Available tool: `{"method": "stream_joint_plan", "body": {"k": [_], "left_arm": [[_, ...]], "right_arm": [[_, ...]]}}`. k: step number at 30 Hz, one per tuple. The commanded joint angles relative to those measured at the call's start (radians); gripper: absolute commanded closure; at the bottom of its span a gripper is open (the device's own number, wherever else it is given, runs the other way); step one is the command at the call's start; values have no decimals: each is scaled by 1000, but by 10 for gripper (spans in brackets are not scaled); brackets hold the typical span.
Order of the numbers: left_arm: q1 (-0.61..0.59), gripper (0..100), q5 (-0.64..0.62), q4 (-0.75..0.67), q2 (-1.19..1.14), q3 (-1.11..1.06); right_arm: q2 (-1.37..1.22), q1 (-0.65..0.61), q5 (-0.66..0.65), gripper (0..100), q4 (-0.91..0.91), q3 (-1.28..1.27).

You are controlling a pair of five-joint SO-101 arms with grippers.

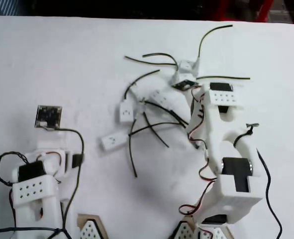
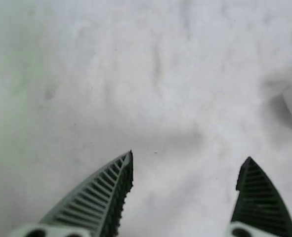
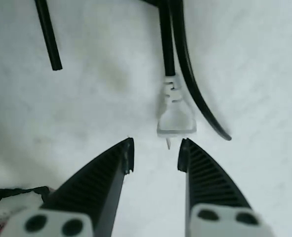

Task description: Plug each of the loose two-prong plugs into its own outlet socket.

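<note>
right wrist view puts a white two-prong plug (image 3: 176, 116) flat on the worktop (image 3: 86, 98), its prongs pointing toward the right end effector (image 3: 155, 148) and its black cord (image 3: 166, 39) running away on the far side. the plug lies just ahead of the fingertips and touches neither of them; one thin prong shows in the gap between them. the right end effector is spread apart and holds nothing. a second black cable (image 3: 199, 96) curves past close beside the plug, and a cut cable end (image 3: 48, 37) lies well apart on the other side. high view shows the tangle of parts in the middle of the worktop: a white outlet block (image 1: 127, 110) near the centre, a second outlet block (image 1: 113, 141) just nearer the arms, and thin black cords (image 1: 151, 124) crossing between them. the right arm (image 1: 226, 149) is stretched out to the edge of this tangle. the left arm (image 1: 35, 186) sits folded at the near left side, well apart from it. left wrist view has the left end effector (image 2: 187, 160) with its fingers wide apart, empty, above bare white worktop.
</note>
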State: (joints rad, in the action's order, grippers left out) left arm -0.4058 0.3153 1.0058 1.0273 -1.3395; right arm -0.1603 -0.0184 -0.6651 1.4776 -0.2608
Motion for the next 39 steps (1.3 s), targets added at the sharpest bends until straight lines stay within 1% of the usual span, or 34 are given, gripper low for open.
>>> {"method": "stream_joint_plan", "body": {"k": [1, 6, 11, 14, 18, 23, 26, 30, 34, 39], "left_arm": [[-2, 669, 8, -12, 19, 2], [-2, 669, 9, -12, 19, 2], [-2, 669, 9, -12, 19, 2], [-2, 669, 9, -12, 19, 2], [-2, 669, 9, -12, 19, 2], [-2, 669, 9, -12, 19, 2], [-2, 669, 9, -12, 19, 2], [-2, 669, 9, -12, 19, 2], [-2, 669, 11, -12, 19, 2], [-2, 669, 11, -12, 19, 2]], "right_arm": [[-10, -12, -8, 848, 4, 32], [-105, -10, -8, 848, -77, 3], [-157, -5, -8, 852, -117, 8], [-156, -5, -14, 896, -117, 8], [-165, 1, -77, 932, -117, 5], [-162, 33, -83, 939, -117, 8], [-156, 33, -83, 985, -114, 8], [-156, 25, -78, 954, -87, 11], [-156, 12, -77, 899, -47, 25], [-156, 12, -75, 892, -47, 43]]}}
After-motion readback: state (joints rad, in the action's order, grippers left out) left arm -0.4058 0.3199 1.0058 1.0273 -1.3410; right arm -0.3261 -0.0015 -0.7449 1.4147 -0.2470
